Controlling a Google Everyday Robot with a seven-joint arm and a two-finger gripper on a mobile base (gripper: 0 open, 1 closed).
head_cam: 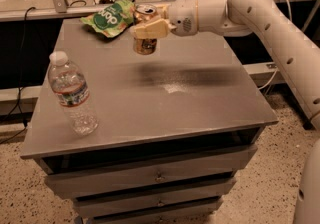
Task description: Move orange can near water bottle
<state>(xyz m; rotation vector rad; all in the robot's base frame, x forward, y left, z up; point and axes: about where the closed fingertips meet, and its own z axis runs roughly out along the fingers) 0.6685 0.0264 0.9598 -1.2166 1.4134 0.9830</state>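
- One claw, reaching in from the right over the back of the worktop, is pinched on the orange can around its upper half.
- Can is upright and appears to hang clear of the surface, with a dark shadow on the worktop below and to its right.
- Can position: just beside the green snack bag at the back edge.
- Water bottle stands upright near the front-left corner, well apart from the can.
- Progress, as judged: grasp and lift done; placement not yet done.
- Left to do: carry the can forward and left, set it down upright near the bottle, let go.
- Risk: the bottle looks tall and light, so a nudge could tip it.
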